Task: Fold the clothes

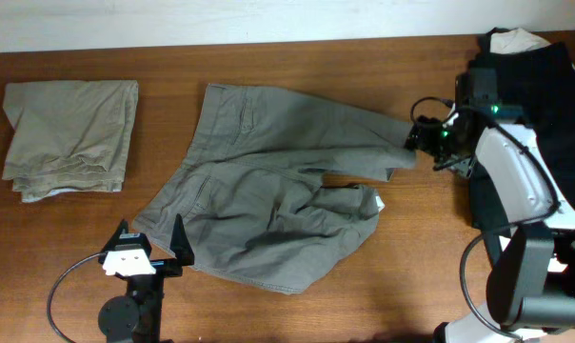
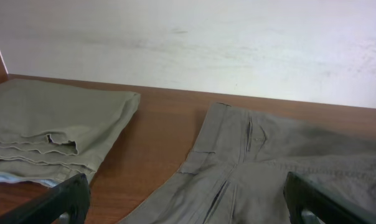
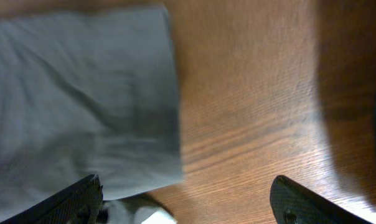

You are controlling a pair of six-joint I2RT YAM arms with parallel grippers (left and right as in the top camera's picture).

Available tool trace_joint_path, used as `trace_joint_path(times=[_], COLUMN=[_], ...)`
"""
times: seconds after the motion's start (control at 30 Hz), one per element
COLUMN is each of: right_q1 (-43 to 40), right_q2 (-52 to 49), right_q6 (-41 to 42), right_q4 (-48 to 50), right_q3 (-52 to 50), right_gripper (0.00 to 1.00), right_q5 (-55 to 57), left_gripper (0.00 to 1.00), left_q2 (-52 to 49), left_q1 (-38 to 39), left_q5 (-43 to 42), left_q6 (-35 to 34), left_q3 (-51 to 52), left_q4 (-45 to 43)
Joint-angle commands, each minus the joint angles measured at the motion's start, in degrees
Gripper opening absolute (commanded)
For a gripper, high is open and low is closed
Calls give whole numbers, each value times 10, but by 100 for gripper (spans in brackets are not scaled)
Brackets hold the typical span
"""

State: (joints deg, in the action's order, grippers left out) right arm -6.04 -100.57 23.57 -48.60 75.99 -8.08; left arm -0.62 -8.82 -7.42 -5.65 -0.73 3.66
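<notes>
Wooden table, white wall behind. Folded khaki shorts sit well left of the grey shorts. Grey shorts are mid-table, spread flat-ish, lower leg rumpled. Left gripper at their lower-left edge, fingers apart. Right gripper at their right leg end, fingers apart, holding nothing. Black garments lie further right.

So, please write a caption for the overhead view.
Grey shorts lie unfolded, folded khaki shorts nearby; left gripper and right gripper open.
</notes>
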Motion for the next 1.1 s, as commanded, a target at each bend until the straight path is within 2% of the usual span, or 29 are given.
trace_joint_path(times=[0.0,0.07,0.1,0.13,0.2,0.23,0.3,0.37,0.4,0.43,0.47,0.53,0.6,0.67,0.77,0.83,0.93,1.07], right_q1=[8,8,8,8,8,8,8,8,9,9,9,8,8,8,30,60,68,68], right_q2=[4,-28,-53,-68,-82,-82,-82,-82,-82,-82,-82,-79,-65,-29,69,175,306,325], right_q6=[1,25,38,47,46,46,43,-4,-23,-24,-23,-21,-6,-9,-42,-35,16,29], right_q4=[106,174,199,214,269,297,337,384,383,367,341,199,3,-104,-214,-199,-130,-79], right_q3=[-68,-78,-78,-78,-77,-61,-11,85,124,157,172,212,245,249,235,127,-120,-281], right_gripper=[89,89,85,75,30,4,4,4,8,99,99,99,99,99,99,99,100,91], right_q5=[-50,-94,-123,-138,-153,-153,-153,-150,-108,-50,-36,-32,51,60,56,54,22,-18], left_gripper=[99,99,99,99,99,99,99,99,99,99,99,99,99,99,99,99,99,99], left_q2=[3,3,3,3,3,3,3,3,3,3,3,3,3,3,3,3,3,3], left_q1=[-3,-3,-3,-3,-3,-3,-3,-3,-3,-3,-3,-3,-3,-3,-3,-3,-3,-3], left_q5=[-2,-2,-2,-2,-2,-2,-2,-2,-2,-2,-2,-2,-2,-2,-2,-2,-2,-2], left_q6=[-1,-1,-1,-1,-1,-1,-1,-1,-1,-1,-1,-1,-1,-1,-1,-1,-1,-1], left_q3=[2,2,2,2,2,2,2,2,2,2,2,2,2,2,2,2,2,2], left_q4=[1,1,1,1,1,1,1,1,1,1,1,1,1,1,1,1,1,1])
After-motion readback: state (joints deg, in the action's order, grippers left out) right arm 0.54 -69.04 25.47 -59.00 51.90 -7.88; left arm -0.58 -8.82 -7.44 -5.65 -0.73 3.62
